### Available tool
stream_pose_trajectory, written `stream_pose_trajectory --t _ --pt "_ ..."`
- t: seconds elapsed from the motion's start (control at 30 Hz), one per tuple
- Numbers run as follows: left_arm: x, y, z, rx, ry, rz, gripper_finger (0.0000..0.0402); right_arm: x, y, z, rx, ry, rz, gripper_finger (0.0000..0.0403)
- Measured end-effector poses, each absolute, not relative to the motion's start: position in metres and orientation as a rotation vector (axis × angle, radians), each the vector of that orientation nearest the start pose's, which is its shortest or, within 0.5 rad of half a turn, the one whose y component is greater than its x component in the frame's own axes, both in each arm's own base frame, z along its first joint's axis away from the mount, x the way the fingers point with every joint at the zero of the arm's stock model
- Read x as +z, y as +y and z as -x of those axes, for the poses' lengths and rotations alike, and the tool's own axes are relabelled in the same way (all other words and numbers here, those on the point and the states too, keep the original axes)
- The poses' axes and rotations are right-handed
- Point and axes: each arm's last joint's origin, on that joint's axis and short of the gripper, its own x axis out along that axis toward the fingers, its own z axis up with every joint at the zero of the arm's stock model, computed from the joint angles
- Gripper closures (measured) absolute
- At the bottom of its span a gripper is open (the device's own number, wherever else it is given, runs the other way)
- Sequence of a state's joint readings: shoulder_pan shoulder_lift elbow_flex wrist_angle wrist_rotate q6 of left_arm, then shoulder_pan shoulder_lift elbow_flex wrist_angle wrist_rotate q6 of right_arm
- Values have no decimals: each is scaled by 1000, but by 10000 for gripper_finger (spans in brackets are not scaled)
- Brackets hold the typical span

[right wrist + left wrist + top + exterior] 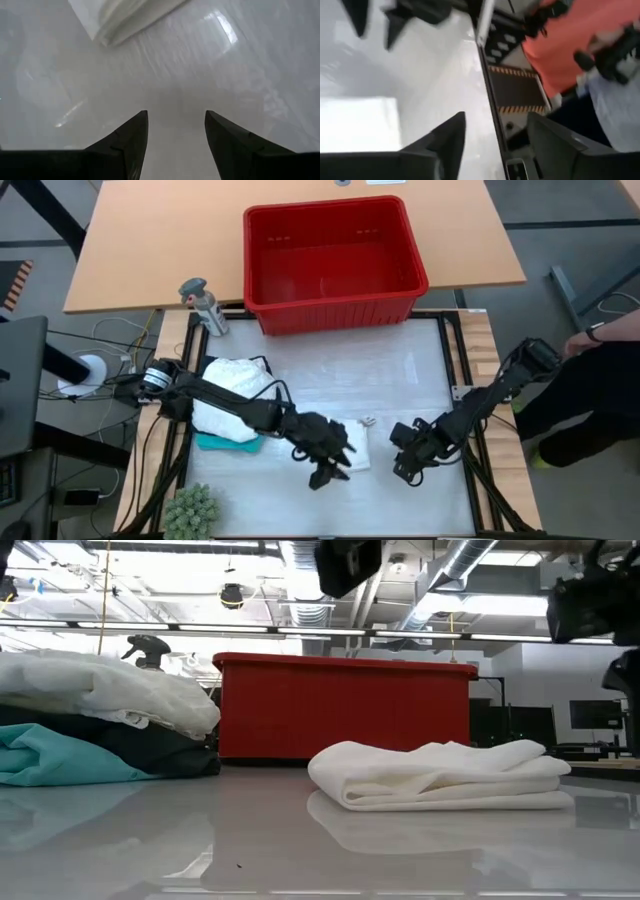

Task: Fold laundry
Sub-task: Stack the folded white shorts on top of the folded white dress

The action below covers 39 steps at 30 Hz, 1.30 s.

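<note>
Folded white cloth (440, 775) sits flat on the table (400, 390), near the middle-front, w/ nothing gripping it. Left gripper (328, 465) hangs right over/next to it, fingers apart, empty. Right gripper (405, 455) is just beside the cloth on the other side, fingers apart too, holding nothing. Rest of the laundry pile (232, 395) (white on top, black + teal under) is at the table's left side. Red basket (335, 265) at the back.

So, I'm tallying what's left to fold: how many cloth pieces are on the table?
4 visible: a folded white cloth mid-table, and a pile at the left edge, with a white garment on top, a black one beneath, and a teal one at the bottom. The pile may hide more.
</note>
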<state>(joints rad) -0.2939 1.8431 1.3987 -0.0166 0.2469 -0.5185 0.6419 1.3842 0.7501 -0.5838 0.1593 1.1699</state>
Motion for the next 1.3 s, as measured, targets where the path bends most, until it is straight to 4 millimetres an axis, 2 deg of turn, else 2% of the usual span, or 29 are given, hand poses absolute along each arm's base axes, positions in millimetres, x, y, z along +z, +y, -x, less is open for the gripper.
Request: stream_pose_trajectory --t 0.13,0.27,0.33,0.43,0.53,0.7,0.83,1.03,1.3 --pt "260 -130 -401 -350 630 458 156 169 144 -192 -287 1200 -539 182" --pt "238 -117 -392 71 808 645 125 166 148 -190 -300 1209 -552 182" --pt "228 -115 -384 249 861 694 121 166 150 -189 -292 1206 -553 182" --pt "226 -121 -377 426 843 812 120 166 150 -190 -291 1203 -558 182" --pt "218 -123 -371 549 810 919 119 167 150 -190 -293 1195 -558 182" --pt "196 -115 -362 724 765 1073 119 167 149 -190 -303 1181 -556 182" --pt "185 -111 -362 753 733 1135 119 167 149 -191 -300 1179 -554 182" --pt "165 -120 -381 661 708 1225 119 167 150 -192 -292 1169 -562 182" --pt "145 -126 -387 671 728 1290 120 168 151 -193 -278 1157 -572 182"
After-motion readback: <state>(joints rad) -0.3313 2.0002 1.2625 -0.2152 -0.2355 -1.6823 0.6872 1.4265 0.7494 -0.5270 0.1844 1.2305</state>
